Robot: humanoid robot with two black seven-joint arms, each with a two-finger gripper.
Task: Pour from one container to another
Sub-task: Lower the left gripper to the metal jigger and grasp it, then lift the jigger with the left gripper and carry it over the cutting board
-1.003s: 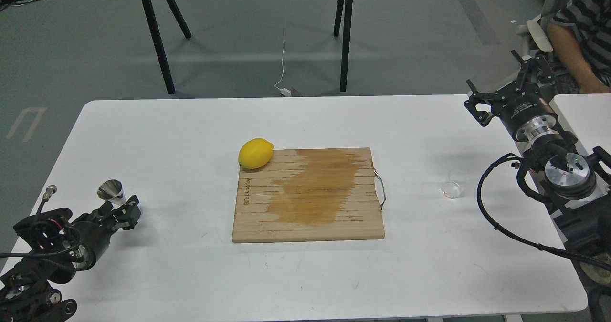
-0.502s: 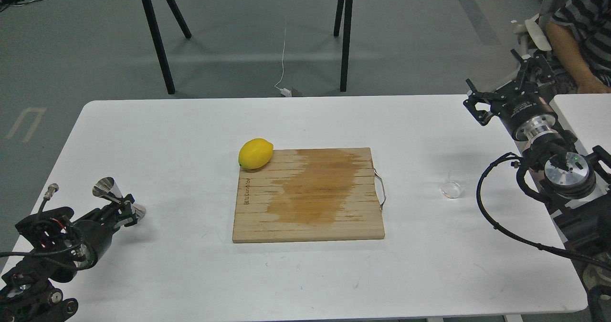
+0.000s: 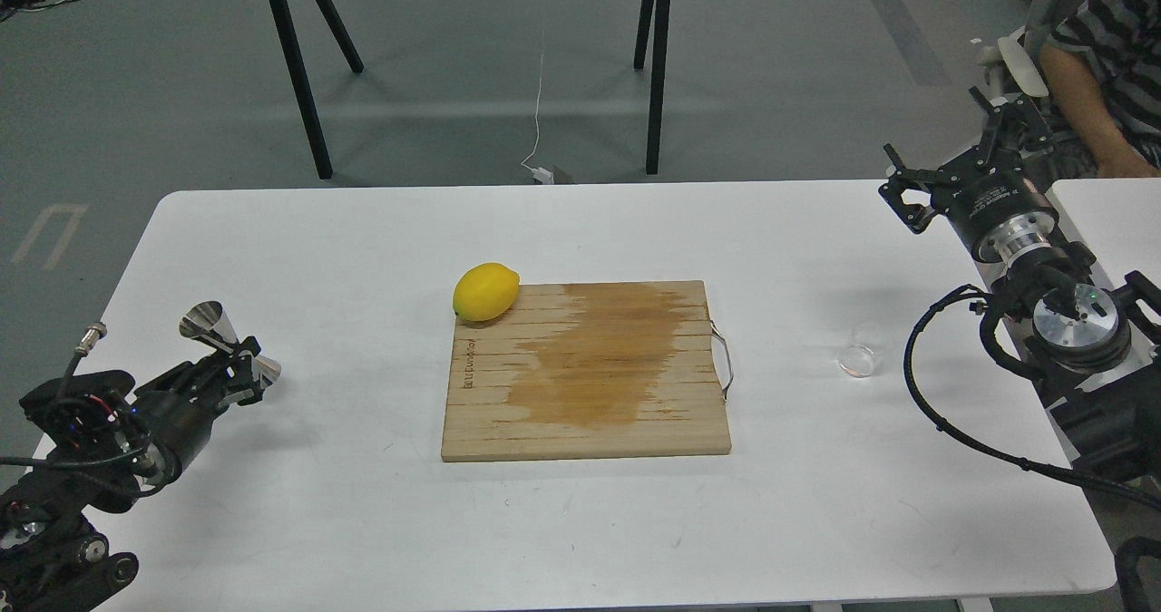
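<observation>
Steel, shiny and hourglass-shaped, the jigger (image 3: 229,351) sits clamped at its narrow waist between the fingers (image 3: 238,367) of the left gripper (image 3: 240,364), tilted so that one cone mouth points up and to the left while the other points down and to the right, above the left end of the white bench (image 3: 580,521). The lower cone is partly masked by the dark fingers, and whether the jigger holds anything cannot be made out. The left arm's rear links are cut off by the lower left edge of the view. The clear glass cup (image 3: 861,350) stands upright on the bench at the far right, well apart from the jigger; its transparent wall is faint against the white surface and its contents cannot be judged. The right gripper (image 3: 957,154) hangs beyond the cup near the bench's far right corner, apart from it, with its two fingers (image 3: 907,204) spread wide and nothing between them; the arm behind it runs off the right edge. Between the two containers lies a wooden cutting board (image 3: 586,372) with a darker stained patch and a wire handle on its right side. A yellow lemon (image 3: 486,291) rests at the board's far left corner, overlapping its edge.
</observation>
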